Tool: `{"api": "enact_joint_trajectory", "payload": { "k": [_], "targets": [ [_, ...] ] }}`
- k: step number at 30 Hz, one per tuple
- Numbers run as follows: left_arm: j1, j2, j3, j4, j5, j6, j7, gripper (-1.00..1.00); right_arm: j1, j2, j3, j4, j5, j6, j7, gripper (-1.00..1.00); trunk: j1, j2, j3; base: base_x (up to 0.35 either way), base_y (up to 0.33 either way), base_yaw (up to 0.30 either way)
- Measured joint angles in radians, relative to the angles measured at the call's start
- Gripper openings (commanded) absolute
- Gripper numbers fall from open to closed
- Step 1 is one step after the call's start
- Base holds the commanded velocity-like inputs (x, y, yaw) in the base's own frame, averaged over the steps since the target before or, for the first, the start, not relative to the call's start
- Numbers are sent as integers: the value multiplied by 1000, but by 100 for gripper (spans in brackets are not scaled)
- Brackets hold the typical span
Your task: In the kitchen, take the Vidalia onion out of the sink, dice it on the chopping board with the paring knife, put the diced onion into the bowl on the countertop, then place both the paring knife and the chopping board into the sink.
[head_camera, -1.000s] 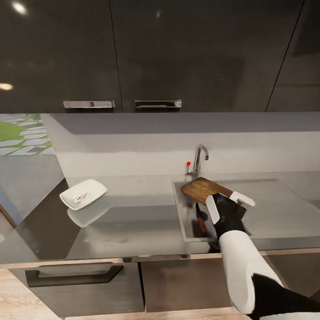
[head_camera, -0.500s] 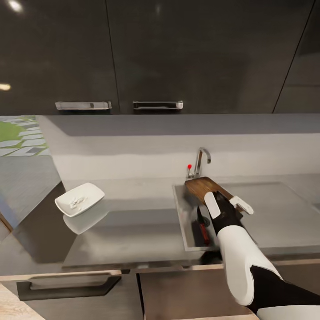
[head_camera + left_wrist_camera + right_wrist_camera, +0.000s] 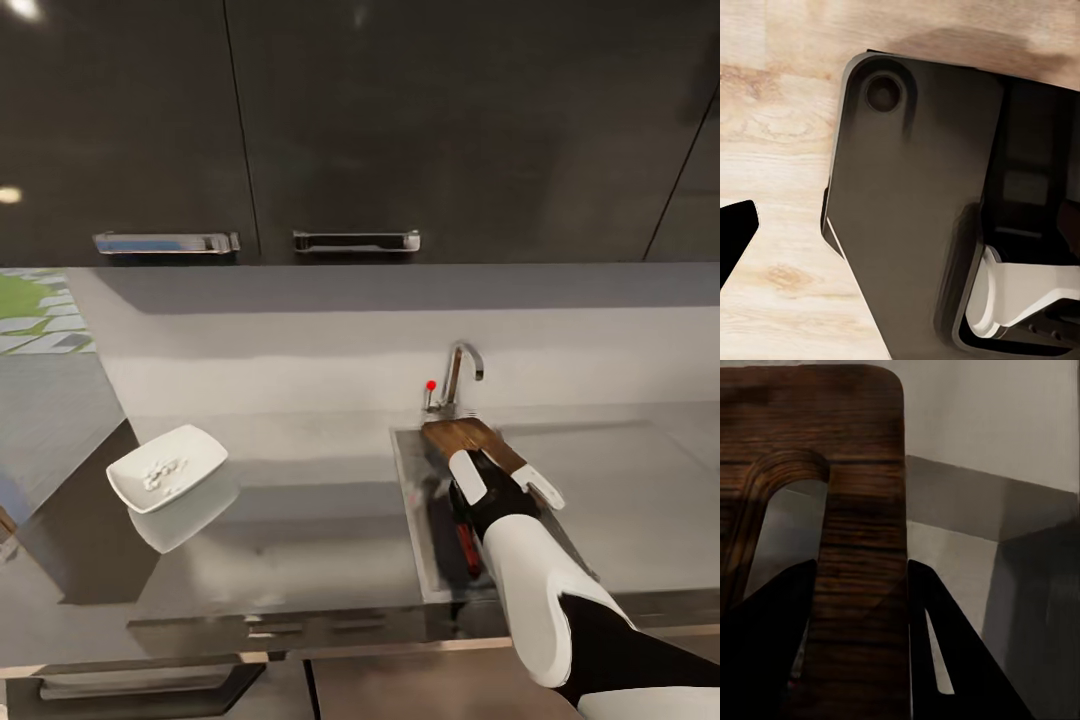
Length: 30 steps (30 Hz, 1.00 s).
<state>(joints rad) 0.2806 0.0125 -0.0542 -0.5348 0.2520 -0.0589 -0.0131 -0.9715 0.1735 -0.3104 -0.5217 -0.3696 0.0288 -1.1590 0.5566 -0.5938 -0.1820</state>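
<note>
Far to the left of the jaws, the shallow white squarish bowl (image 3: 167,479) sits on the glossy grey desk (image 3: 300,540), with the small white cubes of diced onion (image 3: 160,470) inside it. Just beside the jaws on their left and lower down, the small paring knife with the red handle (image 3: 464,540) already lies in the light-grey rectangular sink (image 3: 420,520).

The right gripper (image 3: 505,478) is closed on the dark brown wood-grain chopping board (image 3: 470,442). In the right wrist view the black fingers (image 3: 945,652) stand on both sides of the strip of wood next to the oval handle slot. The board hangs over the basin, its far end near the curved chrome tap (image 3: 460,372).

The step in hand seems to be setting the board into the sink. To do it well, lower the board slowly, keep it off the tap, let its far end rest on the basin floor or wall, and release only then, so it does not fall on the knife.

For the left gripper I cannot tell the state; its wrist view looks at a dark robot part above a pale wooden floor (image 3: 772,157).
</note>
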Motion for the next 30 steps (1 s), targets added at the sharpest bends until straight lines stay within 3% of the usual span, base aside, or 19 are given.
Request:
{"api": "enact_joint_trajectory", "payload": {
  "k": [9,14,30],
  "targets": [
    [0,0,0,1,0,0,1,100,0,0,0,40,-11,-35,0,-100,0,0,0,-64,177,0],
    [0,-3,-2,1,-1,0,1,100,0,0,-5,83,-56,-37,8,-100,0,0,0,-5,10,0],
    [0,-3,-2,1,-1,0,1,100,0,1,-6,159,-47,-142,10,-100,0,0,0,59,-42,0]
  ]
}}
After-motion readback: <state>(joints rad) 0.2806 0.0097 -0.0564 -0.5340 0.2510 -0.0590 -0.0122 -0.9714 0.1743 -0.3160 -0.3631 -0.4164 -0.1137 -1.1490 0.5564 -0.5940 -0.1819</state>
